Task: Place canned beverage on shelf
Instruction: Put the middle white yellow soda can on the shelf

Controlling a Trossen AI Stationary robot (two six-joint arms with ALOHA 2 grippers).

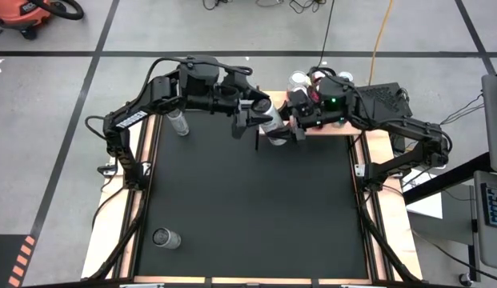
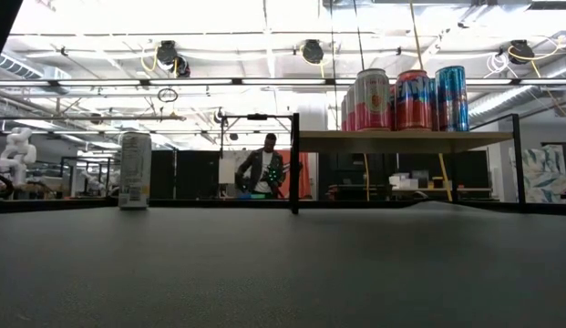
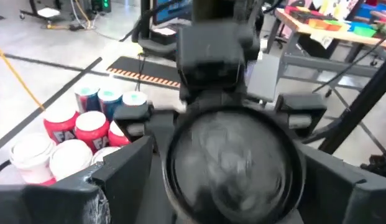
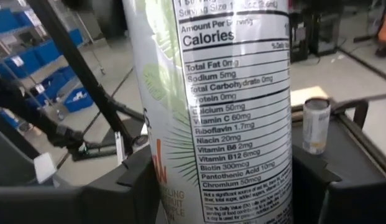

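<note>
A white canned beverage (image 1: 272, 126) hangs above the table's far edge, between my two grippers. My right gripper (image 1: 283, 128) reaches in from the right and is shut on it. My left gripper (image 1: 254, 118) comes from the left and is open. Its fingers (image 3: 121, 171) stand on either side of the can's round end (image 3: 233, 155) with a thin gap. The shelf (image 2: 401, 141), a light-wood board on a black frame, stands at the far right. It bears several cans (image 2: 412, 100). The low view shows neither gripper. My right gripper pinches the can's printed wall (image 4: 233, 180) between its two fingers (image 4: 140, 180), low on the nutrition label. The fingers come nearly level from the table's right and lie across the can. The can is lifted clear of the table and the shelf.
One loose can (image 1: 178, 122) stands on the black mat at the far left and another (image 1: 166, 238) at the near left. The shelf's black legs (image 2: 294, 164) stand on the mat's far edge. A person (image 2: 264, 169) stands in the room beyond the table.
</note>
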